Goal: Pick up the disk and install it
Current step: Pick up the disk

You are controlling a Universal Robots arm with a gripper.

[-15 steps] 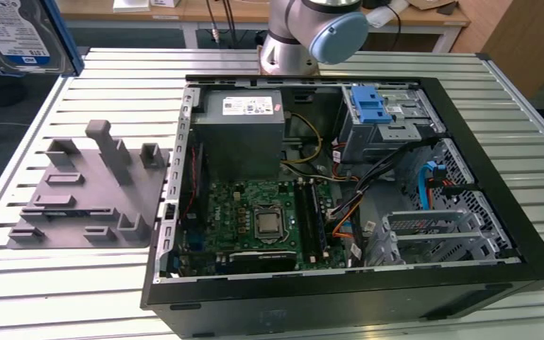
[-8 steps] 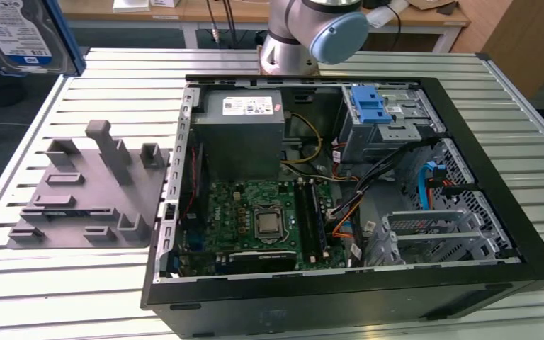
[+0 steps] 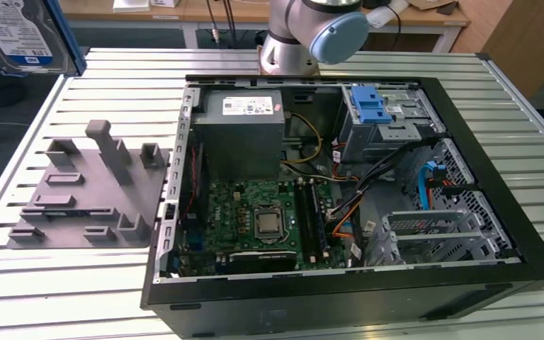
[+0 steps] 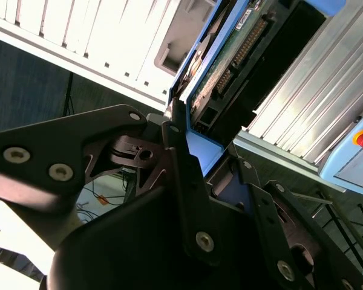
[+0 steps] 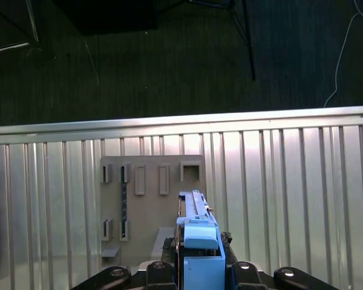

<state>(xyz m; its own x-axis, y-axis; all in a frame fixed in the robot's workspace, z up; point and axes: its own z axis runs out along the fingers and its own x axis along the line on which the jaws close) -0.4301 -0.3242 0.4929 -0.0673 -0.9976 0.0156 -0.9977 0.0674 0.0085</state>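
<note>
The disk (image 3: pixel 22 35) hangs high above the table's far corner at the exterior view's left, its white-and-blue label and blue carrier frame facing the camera. In both wrist views my gripper (image 5: pixel 199 269) is shut on it. The first wrist view has the disk (image 5: pixel 196 226) edge-on, its blue frame between the black fingers (image 5: pixel 160 266). Its green circuit-board underside (image 4: pixel 230 54) rises out of the gripper (image 4: pixel 206 151) in the second wrist view. The grey fixture plate (image 5: pixel 151 205) lies directly below.
An open black computer case (image 3: pixel 461 283) lies on the slatted metal table (image 3: pixel 64 290), showing a motherboard (image 3: pixel 253 219), a grey power supply (image 3: pixel 241 134) and a drive cage with a blue latch (image 3: pixel 371 106). The grey fixture plate (image 3: pixel 83 191) sits beside it. The arm's base (image 3: pixel 296 42) stands behind.
</note>
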